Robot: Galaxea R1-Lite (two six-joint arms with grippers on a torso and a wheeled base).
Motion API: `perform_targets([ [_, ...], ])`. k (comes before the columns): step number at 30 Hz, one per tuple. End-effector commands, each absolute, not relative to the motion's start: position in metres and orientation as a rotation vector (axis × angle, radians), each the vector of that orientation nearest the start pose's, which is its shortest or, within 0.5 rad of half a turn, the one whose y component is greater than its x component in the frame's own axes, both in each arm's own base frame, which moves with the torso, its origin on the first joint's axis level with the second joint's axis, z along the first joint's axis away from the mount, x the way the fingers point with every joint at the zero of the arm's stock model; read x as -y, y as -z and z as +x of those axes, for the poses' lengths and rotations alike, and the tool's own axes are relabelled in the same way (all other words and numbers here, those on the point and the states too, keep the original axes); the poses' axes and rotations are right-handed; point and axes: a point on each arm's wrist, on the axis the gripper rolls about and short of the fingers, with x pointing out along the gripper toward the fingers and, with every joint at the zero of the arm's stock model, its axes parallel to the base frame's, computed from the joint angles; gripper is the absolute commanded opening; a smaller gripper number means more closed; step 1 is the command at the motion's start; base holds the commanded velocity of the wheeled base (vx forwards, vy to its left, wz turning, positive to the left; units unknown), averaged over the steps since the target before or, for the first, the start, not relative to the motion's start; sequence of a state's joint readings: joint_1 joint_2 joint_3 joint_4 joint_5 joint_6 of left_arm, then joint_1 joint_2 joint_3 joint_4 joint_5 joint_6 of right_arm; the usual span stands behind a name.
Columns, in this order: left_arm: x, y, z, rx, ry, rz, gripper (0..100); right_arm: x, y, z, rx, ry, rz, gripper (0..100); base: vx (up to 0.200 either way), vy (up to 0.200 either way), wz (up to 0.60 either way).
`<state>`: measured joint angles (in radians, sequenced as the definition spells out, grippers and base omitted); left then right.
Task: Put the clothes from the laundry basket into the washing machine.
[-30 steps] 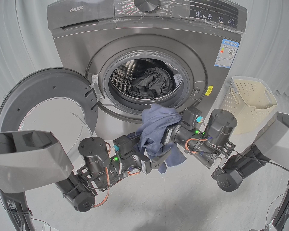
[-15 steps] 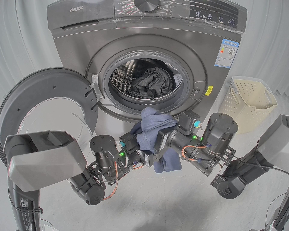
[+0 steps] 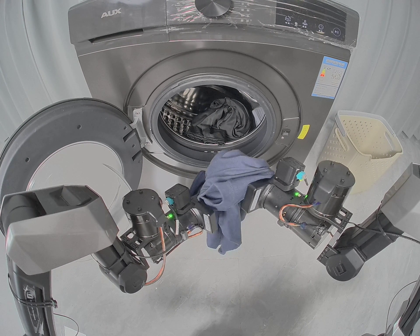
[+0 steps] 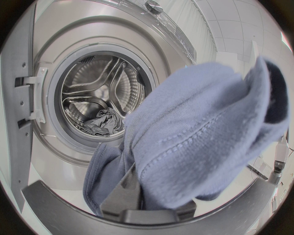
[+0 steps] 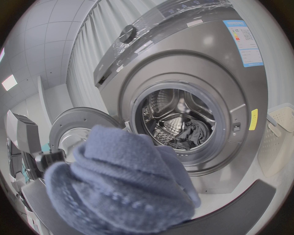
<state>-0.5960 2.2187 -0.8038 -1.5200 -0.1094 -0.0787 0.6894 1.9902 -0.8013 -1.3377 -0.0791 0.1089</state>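
Fingers (image 4: 122,195) of the left gripper (image 3: 214,218) were clamped into the blue garment (image 3: 229,183), one grey finger showing against the fold, while the right gripper (image 3: 243,197) sat buried under the same cloth, its hold impossible to tell. The garment hung between the two arms, just below the open mouth of the washing machine (image 3: 109,65), where a dark garment (image 3: 221,120) lay inside. White lettering (image 3: 110,14) marked the machine's top corner, with a blue-edged label (image 3: 329,77) of small print on the front and a yellow sticker (image 3: 303,131) beside the opening. The laundry basket (image 3: 367,144) stood beside the machine. Since half a second back, the right arm had swung out to its own side and the cloth had spread wider
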Motion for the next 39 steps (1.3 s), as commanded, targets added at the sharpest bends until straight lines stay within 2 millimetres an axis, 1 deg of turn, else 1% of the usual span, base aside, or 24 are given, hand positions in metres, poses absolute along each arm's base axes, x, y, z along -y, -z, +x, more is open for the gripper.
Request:
perform_targets([
  [1,0.2,-0.116,0.298,0.112,0.693,-0.115,0,-0.207,-0.144,0.285,0.067,-0.558,0.142,0,0.0,0.0,0.0],
  [4,0.196,-0.125,0.291,0.126,0.695,-0.119,0,-0.21,-0.14,0.285,0.063,-0.567,0.143,0,0.0,0.0,0.0],
  [7,0.197,-0.13,0.287,0.139,0.682,-0.125,0,-0.213,-0.139,0.285,0.063,-0.583,0.141,0,0.0,0.0,0.0],
  [8,0.197,-0.131,0.287,0.142,0.677,-0.127,0,-0.214,-0.14,0.284,0.065,-0.584,0.142,100,0.0,0.0,0.0],
  [11,0.196,-0.136,0.285,0.154,0.673,-0.132,0,-0.217,-0.142,0.28,0.068,-0.606,0.147,100,0.0,0.0,0.0],
  [12,0.194,-0.139,0.282,0.159,0.67,-0.135,0,-0.218,-0.142,0.272,0.059,-0.629,0.142,100,0.0,0.0,0.0],
  [13,0.194,-0.139,0.282,0.159,0.67,-0.135,0,-0.218,-0.142,0.272,0.059,-0.629,0.142,100,0.0,0.0,0.0],
  [14,0.189,-0.145,0.276,0.165,0.645,-0.147,0,-0.21,-0.142,0.253,0.03,-0.662,0.125,100,0.0,0.0,0.0],
  [16,0.185,-0.15,0.268,0.172,0.63,-0.153,0,-0.201,-0.136,0.233,-0.016,-0.718,0.091,100,0.0,0.0,0.0],
  [17,0.185,-0.15,0.268,0.172,0.63,-0.153,0,-0.201,-0.136,0.233,-0.016,-0.718,0.091,100,0.0,0.0,0.0],
  [18,0.18,-0.156,0.255,0.174,0.638,-0.156,0,-0.193,-0.125,0.211,-0.066,-0.801,0.035,100,0.0,0.0,0.0],
  [20,0.173,-0.159,0.241,0.166,0.644,-0.154,0,-0.183,-0.119,0.192,-0.092,-0.853,0.0,100,0.0,0.0,0.0],
  [25,0.157,-0.159,0.213,0.137,0.624,-0.148,0,-0.159,-0.123,0.172,-0.073,-0.842,0.009,100,0.0,0.0,0.0],
  [27,0.153,-0.156,0.208,0.124,0.621,-0.144,0,-0.153,-0.123,0.169,-0.081,-0.828,0.005,100,0.0,0.0,0.0],
  [30,0.152,-0.152,0.209,0.112,0.615,-0.13,0,-0.143,-0.119,0.175,-0.1,-0.77,-0.004,100,0.0,0.0,0.0],
  [31,0.153,-0.153,0.208,0.122,0.625,-0.135,0,-0.139,-0.117,0.178,-0.109,-0.74,-0.005,100,0.0,0.0,0.0],
  [33,0.154,-0.155,0.208,0.124,0.638,-0.143,0,-0.137,-0.116,0.182,-0.116,-0.716,-0.007,100,0.0,0.0,0.0],
  [34,0.154,-0.152,0.209,0.115,0.639,-0.135,0,-0.135,-0.112,0.189,-0.134,-0.674,-0.005,100,0.0,0.0,0.0],
  [35,0.153,-0.147,0.209,0.095,0.637,-0.131,0,-0.133,-0.11,0.192,-0.14,-0.655,-0.005,100,0.0,0.0,0.0],
  [39,0.152,-0.143,0.206,0.076,0.635,-0.128,0,-0.128,-0.107,0.196,-0.162,-0.617,0.016,100,0.0,0.0,0.0],
])
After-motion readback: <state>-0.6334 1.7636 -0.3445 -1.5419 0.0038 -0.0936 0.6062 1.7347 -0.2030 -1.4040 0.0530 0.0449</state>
